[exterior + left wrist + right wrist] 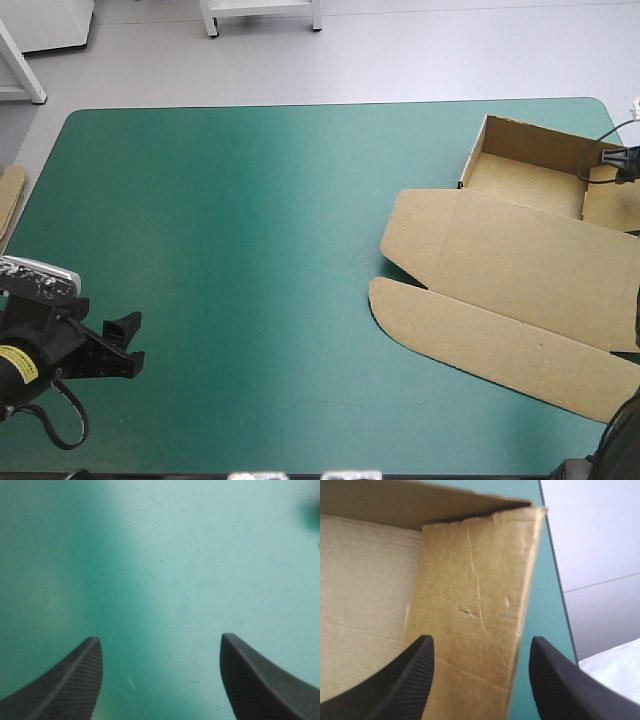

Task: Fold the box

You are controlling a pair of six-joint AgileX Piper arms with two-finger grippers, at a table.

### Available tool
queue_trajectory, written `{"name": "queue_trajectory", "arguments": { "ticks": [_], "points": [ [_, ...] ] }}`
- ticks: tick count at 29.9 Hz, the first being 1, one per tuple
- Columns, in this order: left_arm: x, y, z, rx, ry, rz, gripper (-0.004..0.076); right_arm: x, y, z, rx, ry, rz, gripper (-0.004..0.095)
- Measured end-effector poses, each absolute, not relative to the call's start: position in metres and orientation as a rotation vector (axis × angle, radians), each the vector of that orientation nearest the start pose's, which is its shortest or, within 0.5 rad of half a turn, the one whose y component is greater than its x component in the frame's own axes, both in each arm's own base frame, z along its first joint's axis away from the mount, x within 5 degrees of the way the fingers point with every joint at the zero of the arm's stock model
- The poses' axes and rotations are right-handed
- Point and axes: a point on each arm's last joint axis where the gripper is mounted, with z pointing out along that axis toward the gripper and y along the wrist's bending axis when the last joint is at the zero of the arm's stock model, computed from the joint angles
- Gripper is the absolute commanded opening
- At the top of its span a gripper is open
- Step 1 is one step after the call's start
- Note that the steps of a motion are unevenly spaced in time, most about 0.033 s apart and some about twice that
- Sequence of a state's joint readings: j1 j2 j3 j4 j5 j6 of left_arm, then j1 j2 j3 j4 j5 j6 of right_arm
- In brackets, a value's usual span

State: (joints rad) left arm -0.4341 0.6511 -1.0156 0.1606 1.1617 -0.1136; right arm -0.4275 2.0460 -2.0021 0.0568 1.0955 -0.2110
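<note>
The brown box (500, 260) lies at the table's right end. Its tray part (525, 170) has the far and left walls raised, and the lid (500, 330) lies flat toward the front edge. My right gripper (622, 162) hovers over the tray's right side. In the right wrist view this gripper (481, 638) is open, with the tray's right side flap (480, 580) just ahead of and under its fingers; I cannot tell if they touch. My left gripper (128, 343) is at the front left, far from the box. It stands open (160, 638) over bare teal-green cover (165, 555).
An edge of more brown board (10, 200) shows at the table's left edge. The box's right side sits close to the table's right edge (542, 605), with grey floor beyond. Teal-green cover (250, 230) spans the left and middle.
</note>
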Motion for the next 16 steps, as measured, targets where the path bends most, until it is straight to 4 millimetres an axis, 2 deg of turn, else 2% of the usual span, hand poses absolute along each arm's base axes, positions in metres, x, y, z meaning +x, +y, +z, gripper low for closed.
{"name": "queue_trajectory", "arguments": {
  "ticks": [3, 7, 10, 16],
  "points": [
    [0.081, -0.023, 0.396, 0.358, 2.237, -0.089, 0.0480, 0.406, -0.178, 0.343, 0.304, 2.555, -0.135, 0.0545],
    [0.081, -0.023, 0.396, 0.356, 2.235, -0.086, 0.0480, 0.392, -0.157, 0.370, 0.281, 2.541, -0.038, 0.0520],
    [0.082, -0.022, 0.397, 0.353, 2.224, -0.072, 0.0480, 0.388, -0.128, 0.386, 0.197, 2.542, -0.004, 0.0487],
    [0.084, -0.020, 0.399, 0.320, 2.201, -0.047, 0.0480, 0.373, -0.046, 0.427, -0.031, 2.460, 0.055, 0.0441]
  ]
}}
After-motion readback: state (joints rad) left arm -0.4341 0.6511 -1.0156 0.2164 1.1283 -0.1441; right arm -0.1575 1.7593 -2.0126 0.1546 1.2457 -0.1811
